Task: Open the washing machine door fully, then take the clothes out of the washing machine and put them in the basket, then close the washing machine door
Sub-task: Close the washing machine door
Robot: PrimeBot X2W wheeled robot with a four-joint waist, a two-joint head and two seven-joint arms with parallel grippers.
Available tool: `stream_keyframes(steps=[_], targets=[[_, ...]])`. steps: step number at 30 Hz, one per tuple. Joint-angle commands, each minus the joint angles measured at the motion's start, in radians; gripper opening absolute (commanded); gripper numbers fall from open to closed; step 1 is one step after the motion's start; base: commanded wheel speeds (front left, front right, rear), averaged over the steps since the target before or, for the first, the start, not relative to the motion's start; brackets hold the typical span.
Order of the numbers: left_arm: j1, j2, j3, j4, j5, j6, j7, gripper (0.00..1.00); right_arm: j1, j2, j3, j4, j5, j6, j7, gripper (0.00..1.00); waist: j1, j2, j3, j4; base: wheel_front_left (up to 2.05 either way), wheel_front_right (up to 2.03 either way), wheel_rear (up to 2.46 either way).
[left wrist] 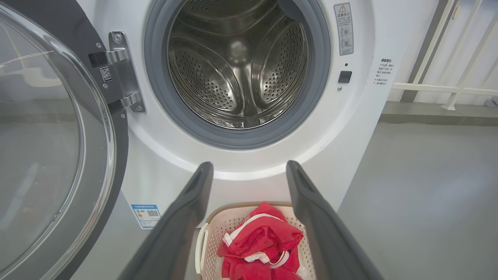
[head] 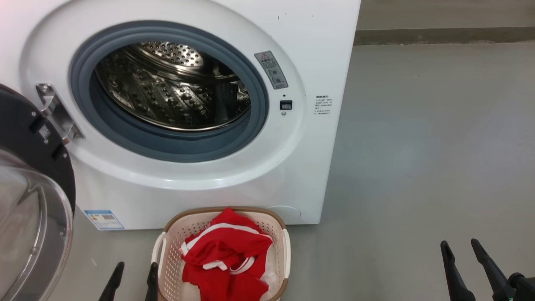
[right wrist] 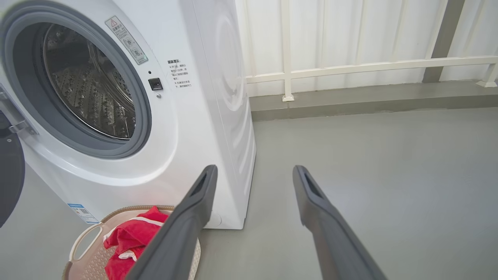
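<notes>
Two grippers sit nearest, left gripper [head: 137, 267] and right gripper [head: 459, 244], both with fingers spread, gripping nothing. Left one is just beside the basket [head: 171, 259], red clothes [head: 228, 251] with white stripes piled inside, just in front of the washing machine [head: 317, 62]. Washing machine door [head: 25, 138] hangs open at left with a QR sticker [head: 44, 131]; blue label [head: 103, 219] at the base and grey warning sticker [head: 271, 70] with red triangle, print too small to read.
</notes>
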Motion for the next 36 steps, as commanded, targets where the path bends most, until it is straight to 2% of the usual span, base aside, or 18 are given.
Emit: stream_keyframes(steps=[1,14,36], targets=[[-0.022,0.01,0.032,-0.021,0.001,-0.006,-0.005,1.0,-0.001,-0.02,0.016,-0.025,-0.014,0.005,-0.006,1.0,0.0,-0.0001,0.0,0.0,-1.25,1.25,0.0],[-0.024,0.01,0.035,-0.028,-0.007,-0.004,-0.005,1.0,-0.002,-0.018,0.014,-0.026,-0.013,0.005,-0.006,1.0,0.0,-0.0001,0.006,0.001,-1.01,1.01,0.0],[-0.033,0.01,0.043,-0.016,-0.054,0.0,-0.005,1.0,-0.013,-0.012,0.032,-0.024,-0.018,0.005,-0.006,1.0,0.0,-0.0001,0.011,0.022,-0.02,0.02,0.0]])
